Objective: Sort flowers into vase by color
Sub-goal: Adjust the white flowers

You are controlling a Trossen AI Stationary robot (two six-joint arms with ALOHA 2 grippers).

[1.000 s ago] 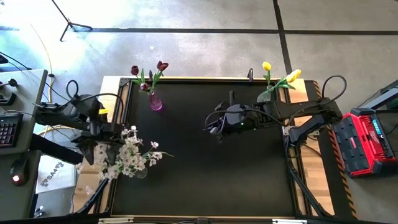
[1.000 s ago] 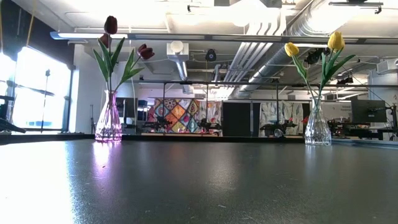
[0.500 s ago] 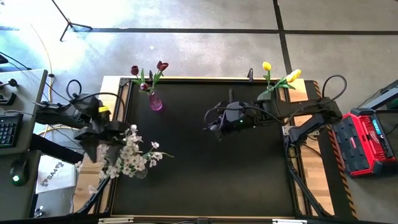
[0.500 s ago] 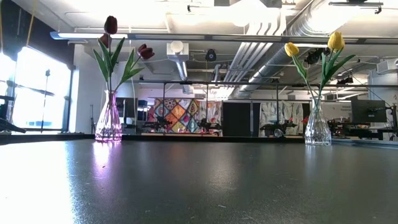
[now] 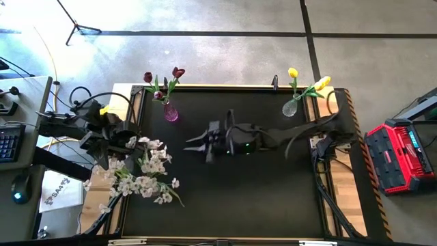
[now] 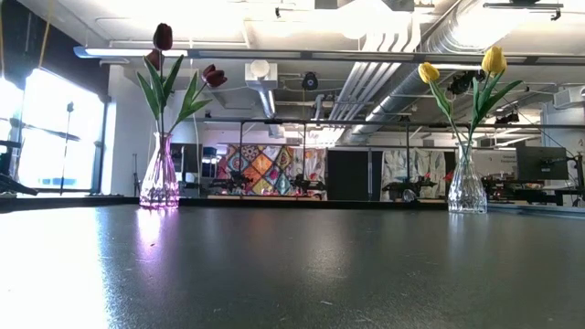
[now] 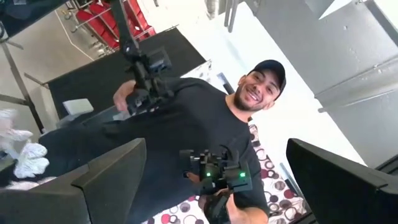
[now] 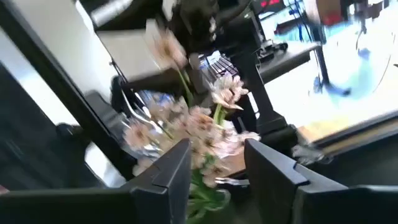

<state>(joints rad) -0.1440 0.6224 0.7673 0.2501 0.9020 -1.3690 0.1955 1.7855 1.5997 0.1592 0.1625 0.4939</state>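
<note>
Three dark maroon tulips stand in a pink vase at the table's far left, stems in its neck. Two yellow tulips stand likewise in a clear vase at the far right. White blossom sprays lie bunched by the table's left edge, green stems pointing to the near side; whether a vase holds them is hidden. My left gripper is open beside the blossoms. My right gripper is open over the table's middle, facing the sprays.
The black table top lies bare on its right and near parts. A red case sits off the right edge, a desk with a keyboard off the left. A person stands beyond the table in the left wrist view.
My right arm has reached across the table toward its left edge, closing on the white sprays. My left arm has turned and drawn slightly toward the far edge. The white bunch has swung and spread toward the near edge, its stems now pointing near-right.
</note>
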